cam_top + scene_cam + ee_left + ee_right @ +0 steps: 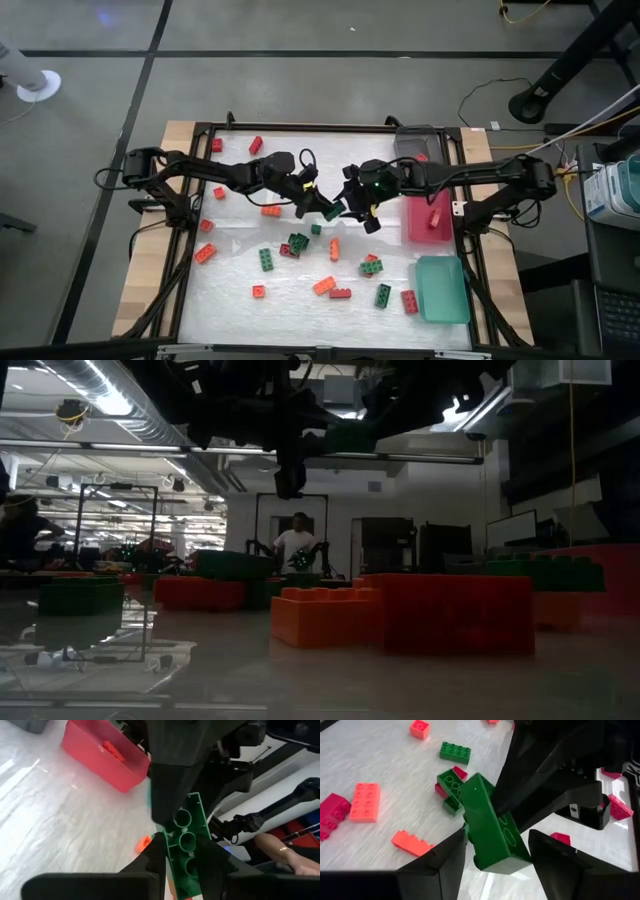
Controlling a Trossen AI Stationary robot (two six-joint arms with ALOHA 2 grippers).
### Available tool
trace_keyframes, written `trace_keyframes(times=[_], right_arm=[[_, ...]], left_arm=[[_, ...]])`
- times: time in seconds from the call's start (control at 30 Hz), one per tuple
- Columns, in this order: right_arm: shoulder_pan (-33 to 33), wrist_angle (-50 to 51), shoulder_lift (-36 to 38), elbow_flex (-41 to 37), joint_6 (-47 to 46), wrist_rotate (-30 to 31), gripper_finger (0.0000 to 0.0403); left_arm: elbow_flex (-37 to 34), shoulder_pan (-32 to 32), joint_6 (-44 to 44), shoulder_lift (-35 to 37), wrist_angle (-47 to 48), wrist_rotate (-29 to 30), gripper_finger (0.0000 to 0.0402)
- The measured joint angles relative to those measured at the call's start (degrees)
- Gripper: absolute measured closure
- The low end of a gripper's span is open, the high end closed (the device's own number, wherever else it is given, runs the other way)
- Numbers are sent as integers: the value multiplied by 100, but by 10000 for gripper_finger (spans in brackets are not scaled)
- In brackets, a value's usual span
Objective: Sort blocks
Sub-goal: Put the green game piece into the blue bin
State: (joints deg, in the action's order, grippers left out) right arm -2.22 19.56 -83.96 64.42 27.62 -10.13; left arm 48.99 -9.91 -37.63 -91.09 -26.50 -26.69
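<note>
One long dark green block point(331, 210) hangs above the middle of the table, between my two grippers. My left gripper point(320, 203) reaches in from the table's left and my right gripper point(346, 208) from its right. Only the left is shut on this block; the right is still half open around the other end. Red, orange and green blocks lie scattered flat on the white table top, among them a small cluster point(295, 244) below the grippers. One red block point(436, 219) lies inside the pink tray. My left gripper point(182, 862) pinches the green block's near end point(182, 845) between its two fingers, across the narrow width, with the hollow underside facing its camera. The block is lifted clear of the table. My right gripper point(497, 852) has the block's other end point(492, 845) between its two fingers, coming slanted downward from the table's right; the block lies tilted in it.
The pink tray point(418, 230) and the teal tray point(442, 290) stand along the table's right side, and the grey tray point(414, 138) at the far right corner. In the low view an orange block point(325, 618) and a red block point(455, 610) sit close. A person's forearm point(280, 852) shows beyond the table.
</note>
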Motion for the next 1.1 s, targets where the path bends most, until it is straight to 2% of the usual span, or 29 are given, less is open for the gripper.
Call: trace_keyframes(times=[0.17, 0.37, 0.77, 0.93, 1.1], right_arm=[[0, -11, -9, -2, -7, -74, 196], [0, -4, -6, -2, 9, -103, 259], [0, 71, -6, -2, -196, -255, 258], [0, 654, -6, 0, -327, -248, 263], [0, 1344, 3, 0, -796, -139, 263]], left_arm=[[9, 3, 9, 2, -1, -15, 337], [7, -29, -10, 2, -8, -38, 336], [7, -48, 623, 2, 79, 16, 264], [7, -181, 602, 2, 102, 25, 233], [7, -471, 531, 2, 180, -272, 225]])
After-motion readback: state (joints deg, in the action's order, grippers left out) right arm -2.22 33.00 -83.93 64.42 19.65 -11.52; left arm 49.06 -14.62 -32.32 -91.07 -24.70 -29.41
